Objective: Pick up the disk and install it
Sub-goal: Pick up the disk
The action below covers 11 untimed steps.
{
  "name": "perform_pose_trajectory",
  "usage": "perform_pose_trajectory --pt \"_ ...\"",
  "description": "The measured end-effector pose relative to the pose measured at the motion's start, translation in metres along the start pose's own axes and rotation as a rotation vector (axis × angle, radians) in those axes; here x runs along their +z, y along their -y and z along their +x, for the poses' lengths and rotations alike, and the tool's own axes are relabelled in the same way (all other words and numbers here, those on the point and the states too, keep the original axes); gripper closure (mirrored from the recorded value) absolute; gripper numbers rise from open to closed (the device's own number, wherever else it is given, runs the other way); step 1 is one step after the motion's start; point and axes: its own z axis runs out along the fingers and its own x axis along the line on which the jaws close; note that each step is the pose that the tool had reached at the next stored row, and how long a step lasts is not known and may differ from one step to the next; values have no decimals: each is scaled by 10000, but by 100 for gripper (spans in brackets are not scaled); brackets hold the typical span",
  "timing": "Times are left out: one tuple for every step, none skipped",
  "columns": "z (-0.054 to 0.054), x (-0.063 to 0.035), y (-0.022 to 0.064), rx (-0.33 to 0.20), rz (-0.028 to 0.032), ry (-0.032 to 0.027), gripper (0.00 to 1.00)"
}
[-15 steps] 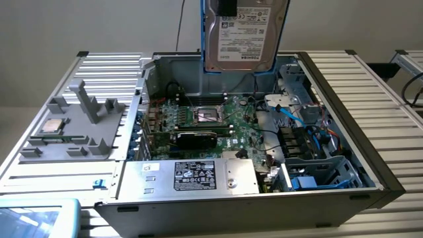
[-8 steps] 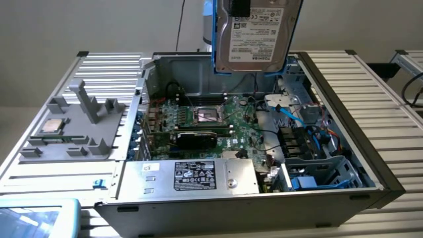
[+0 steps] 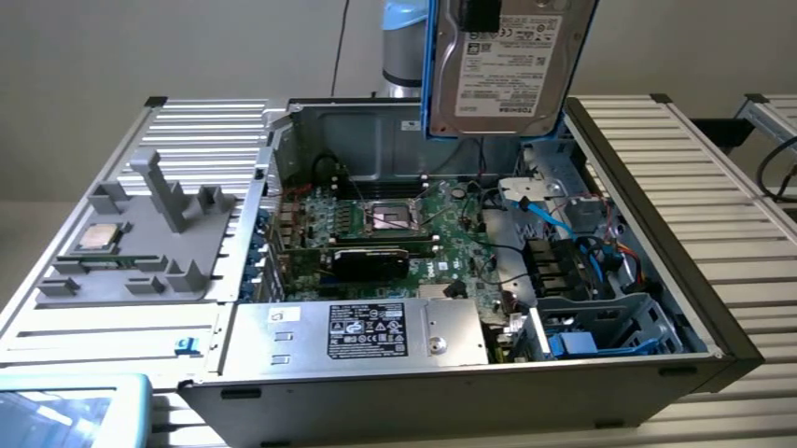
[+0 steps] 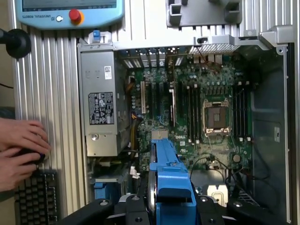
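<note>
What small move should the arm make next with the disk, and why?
Probably carry the disk toward the drive cage at the exterior view's right; the gripper holds it upright, high over the motherboard, not over the cage.

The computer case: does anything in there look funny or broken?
Nothing looks broken. The disk hangs upright above the open case, held by the gripper. The CPU socket sits empty; the CPU chip lies outside on the grey tray.
</note>
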Motion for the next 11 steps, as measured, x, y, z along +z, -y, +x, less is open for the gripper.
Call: perform_pose_trajectory --pt "-1 1 45 0 0 -3 63" --pt "1 1 87 0 0 -11 63" --pt "9 3 117 -1 1 -28 63" --pt "21 4 136 -1 2 -50 63" --pt "35 5 146 -2 3 -70 63" --pt "51 5 155 -2 4 -87 63" --pt "69 7 165 -2 5 -98 63" --pt "90 8 179 -2 5 -104 63" --pt "109 9 194 -2 6 -108 63" --pt "127 10 217 -2 7 -112 63" --pt "143 12 247 -3 8 -116 63"
